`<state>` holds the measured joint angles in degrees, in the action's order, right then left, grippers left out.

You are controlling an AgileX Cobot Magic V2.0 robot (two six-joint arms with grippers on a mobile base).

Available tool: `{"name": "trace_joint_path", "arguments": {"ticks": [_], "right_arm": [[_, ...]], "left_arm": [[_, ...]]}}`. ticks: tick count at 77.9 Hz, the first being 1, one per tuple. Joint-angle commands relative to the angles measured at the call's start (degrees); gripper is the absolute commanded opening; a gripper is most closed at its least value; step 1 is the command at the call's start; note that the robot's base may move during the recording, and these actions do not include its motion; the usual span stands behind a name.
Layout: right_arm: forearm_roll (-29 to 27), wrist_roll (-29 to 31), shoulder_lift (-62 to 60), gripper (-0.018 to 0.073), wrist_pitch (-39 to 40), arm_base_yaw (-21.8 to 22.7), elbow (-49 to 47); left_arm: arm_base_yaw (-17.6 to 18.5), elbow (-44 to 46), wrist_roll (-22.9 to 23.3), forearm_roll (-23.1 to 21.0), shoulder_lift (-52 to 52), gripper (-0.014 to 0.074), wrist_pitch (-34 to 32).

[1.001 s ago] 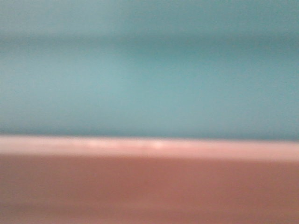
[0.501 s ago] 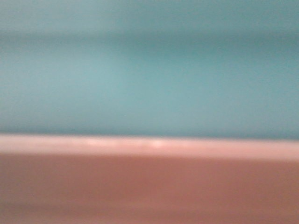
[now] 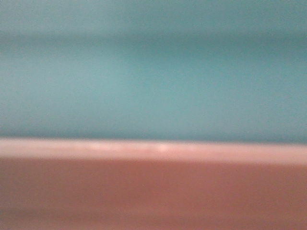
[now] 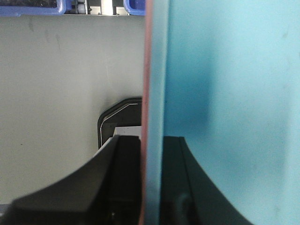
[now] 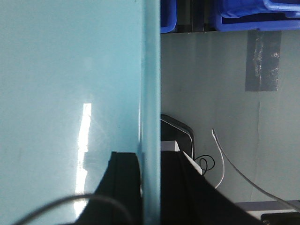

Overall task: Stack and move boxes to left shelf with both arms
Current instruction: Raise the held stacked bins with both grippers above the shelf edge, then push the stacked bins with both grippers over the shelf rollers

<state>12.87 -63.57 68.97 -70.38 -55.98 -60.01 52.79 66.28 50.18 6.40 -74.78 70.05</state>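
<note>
Aqua box (image 3: 153, 81) is sitting nested in the pink box (image 3: 153, 191), and you are seeing almost no shift across the last second. Your left fingers (image 4: 151, 187) and right fingers (image 5: 151, 187) are clamping the stacked walls; the shelf is not showing.

Aqua tub (image 3: 153, 76) over salmon-pink tub (image 3: 153, 191) (both plain, unpatterned).

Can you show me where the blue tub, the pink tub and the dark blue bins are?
aqua tub (image 4: 225, 84): left wrist view, its inner wall.
pink tub (image 3: 153, 191): front view, its outer wall.
dark blue bins (image 5: 253, 14): right wrist view, front of one bin.
</note>
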Motion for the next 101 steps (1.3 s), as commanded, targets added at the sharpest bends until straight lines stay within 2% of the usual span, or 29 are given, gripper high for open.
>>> {"name": "trace_joint_path", "arguments": {"ticks": [1, 19, 33, 43, 51, 60, 65, 70, 83, 90, 101], "right_arm": [[3.32, 0.15, -1.6, 0.0057, -1.31, 0.1, -1.88], [7.32, 2.82, -1.6, 0.0057, -1.87, 0.1, -1.93], [9.78, 7.95, -1.6, 0.0057, 3.41, 1.12, -2.11], [11.85, 9.01, -1.48, 0.0057, 9.64, 5.24, -2.11], [11.85, 10.66, -0.4, 0.0057, 12.83, 10.32, -2.63], [11.79, 16.12, 2.34, 0.0057, 14.95, 15.27, -5.22], [11.79, 19.11, 4.36, 0.0057, 16.52, 17.75, -7.7], [11.79, 21.21, 6.9, 0.0057, 18.5, 19.78, -10.27], [11.79, 22.55, 12.98, 0.0057, 21.34, 24.72, -18.04], [11.79, 24.0, 16.65, 0.0057, 22.41, 26.46, -21.99], [11.79, 25.31, 22.08, 0.0057, 24.81, 28.29, -27.52]], "left_arm": [[0.39, 1.99, 0.12, 1.74, 1.88, 0.0007, 1.78], [0.39, 1.99, -0.15, 2.59, 1.88, 0.0007, 0.45], [-0.93, 2.18, -4.85, 2.69, 1.83, 0.0007, -5.57], [-4.54, 2.18, -6.06, 2.82, 1.74, 0.0006, -12.65], [-7.94, 2.73, -7.07, 2.82, 0.79, 0.0006, -16.77], [-10.99, 5.74, -12.96, 1.94, -1.94, 0.0006, -17.94], [-12.08, 8.76, -15.89, 2.04, -4.34, 0.0006, -18.42], [-13.07, 11.16, -16.83, 2.04, -6.75, 0.0006, -19.45], [-15.32, 20.23, -19.44, 2.04, -14.23, 0.0006, -20.58], [-16.35, 25.7, -21.46, 2.04, -18.31, 0.0006, -21.95], [-18.67, 34.05, -21.56, 1.8, -25.11, 0.0006, -22.74]]}}
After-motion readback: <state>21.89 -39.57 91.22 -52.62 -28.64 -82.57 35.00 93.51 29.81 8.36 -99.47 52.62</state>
